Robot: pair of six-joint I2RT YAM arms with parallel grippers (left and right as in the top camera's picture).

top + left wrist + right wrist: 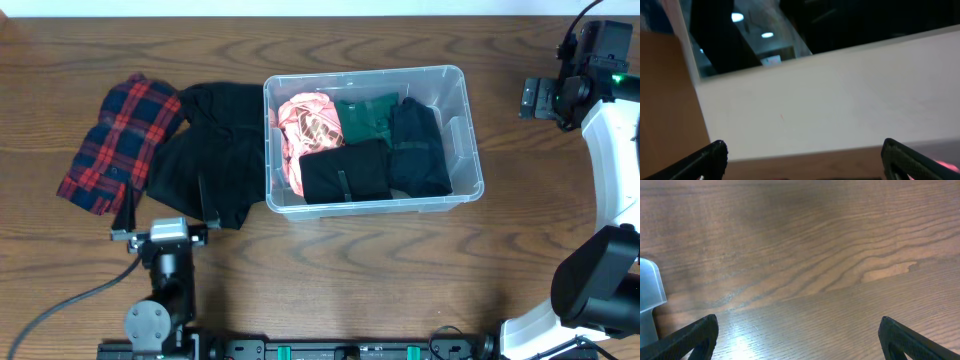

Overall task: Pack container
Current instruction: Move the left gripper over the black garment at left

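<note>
The container point(464, 128) is a clear plastic bin in the middle of the table. It holds a pink garment point(308, 122), a green one point(365, 114), a dark navy one point(420, 148) and a folded black one point(345, 172). My left gripper point(167, 203) is open and empty near the front left, its fingers at the near edge of a black garment point(212, 150); its wrist view point(802, 160) shows wall, table edge and dark glass with lights. My right gripper point(533, 98) is open and empty at the far right, over bare wood point(799, 337). A corner of the container point(647, 297) shows at the left of that view.
A red and navy plaid shirt point(122, 140) lies on the table left of the black garment. A black cable point(60, 305) runs from the left arm's wrist to the front left edge. The right arm's white body point(615, 170) stands along the right side.
</note>
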